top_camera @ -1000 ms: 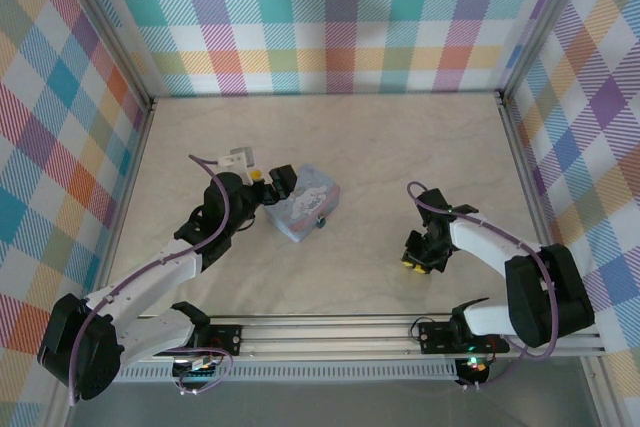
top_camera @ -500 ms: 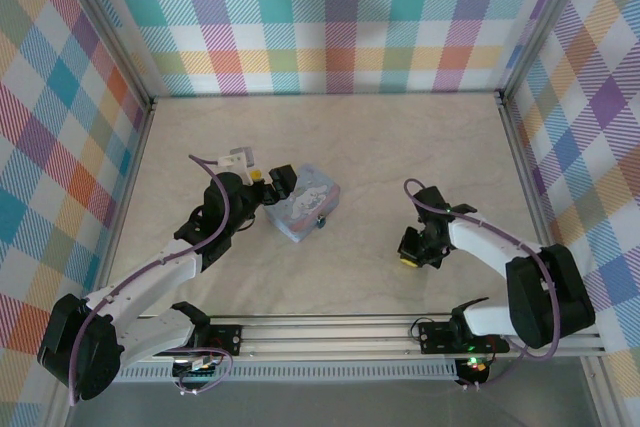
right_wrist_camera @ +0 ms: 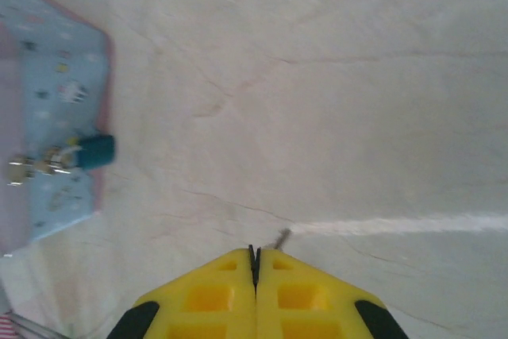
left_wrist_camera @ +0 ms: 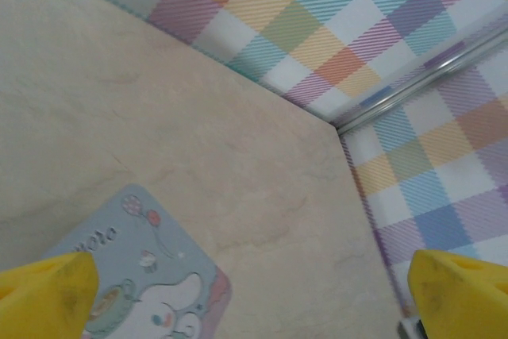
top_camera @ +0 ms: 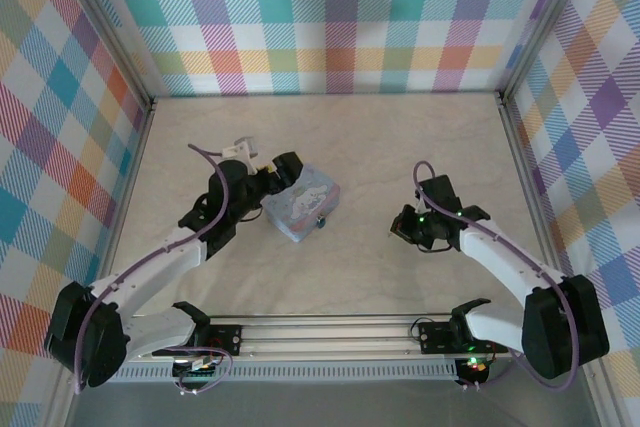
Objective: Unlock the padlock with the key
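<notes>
**Right arm.** The right gripper [right_wrist_camera: 255, 253] has its yellow fingers pressed fully together. A thin grey sliver projects from between the tips, judged to be the small grey metal key [right_wrist_camera: 282, 236], pinched so that its blade leads towards the lock. Most of it is buried between the fingers, so its shape and orientation cannot be confirmed.

**Task object.** The padlock [right_wrist_camera: 83, 152], a tiny dark teal body with a silvery shackle, sits at the near right edge of the pale blue rectangular tin with a cartoon picture [right_wrist_camera: 55, 93]. It is well apart from the right gripper, ahead and to the left in the right wrist view. It is blurred there. The keyhole cannot be made out, and I cannot tell whether the lock is fastened to the tin's clasp or merely rests against it.

**Left arm.** The left gripper [left_wrist_camera: 252, 299] is spread wide and holds nothing. It is poised in the air, well above the tin and the pale marbled bench [top_camera: 400, 147]. This placement is judged to be for taking the key from the right gripper. The gripper is clear of the tin, though the left wrist frame cuts the fingertips off at its lower edge.
</notes>
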Motion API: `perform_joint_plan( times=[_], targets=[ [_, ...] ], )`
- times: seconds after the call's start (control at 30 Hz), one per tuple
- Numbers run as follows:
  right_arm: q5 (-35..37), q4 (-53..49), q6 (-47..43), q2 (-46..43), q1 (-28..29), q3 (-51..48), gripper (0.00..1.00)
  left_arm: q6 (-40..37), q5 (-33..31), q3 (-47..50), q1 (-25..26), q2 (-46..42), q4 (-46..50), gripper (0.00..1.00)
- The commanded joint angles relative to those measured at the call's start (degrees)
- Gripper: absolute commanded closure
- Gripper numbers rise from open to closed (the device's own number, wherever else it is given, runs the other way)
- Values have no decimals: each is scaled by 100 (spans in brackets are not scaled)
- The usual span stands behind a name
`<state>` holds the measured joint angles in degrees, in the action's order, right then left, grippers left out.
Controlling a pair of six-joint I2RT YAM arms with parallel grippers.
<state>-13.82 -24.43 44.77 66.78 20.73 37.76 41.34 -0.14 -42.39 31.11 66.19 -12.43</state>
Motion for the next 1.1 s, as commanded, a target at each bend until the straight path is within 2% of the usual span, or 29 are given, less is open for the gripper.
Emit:
perform_joint_plan(
  times=[0.0, 0.13, 0.3, 0.4, 0.7, 0.9, 1.07],
  targets=[
    [-225, 419, 116, -93, 36, 371, 100, 1079, 410, -443, 53, 313, 365, 0],
    [-276, 677, -1, -39, 54, 677, 100, 2191, 776, -837, 53, 816, 760, 1],
    [-392, 1141, -185, 101, 110, 1062, 100, 3359, 1488, -1132, 53, 1397, 750, 4],
    [-424, 1426, -288, 305, 163, 1338, 100, 3994, 1793, -1177, 63, 1631, 424, 5],
    [-472, 2130, -401, 1078, 621, 2113, 100, 5630, 2096, -1010, 192, 2047, -919, 7],
    [-489, 2506, -279, 1471, 903, 2353, 100, 6276, 2085, -982, 333, 2351, -1548, 9],
    [-499, 2592, -209, 1627, 1081, 2421, 100, 6455, 1915, -997, 378, 2399, -1698, 12]
  ],
)
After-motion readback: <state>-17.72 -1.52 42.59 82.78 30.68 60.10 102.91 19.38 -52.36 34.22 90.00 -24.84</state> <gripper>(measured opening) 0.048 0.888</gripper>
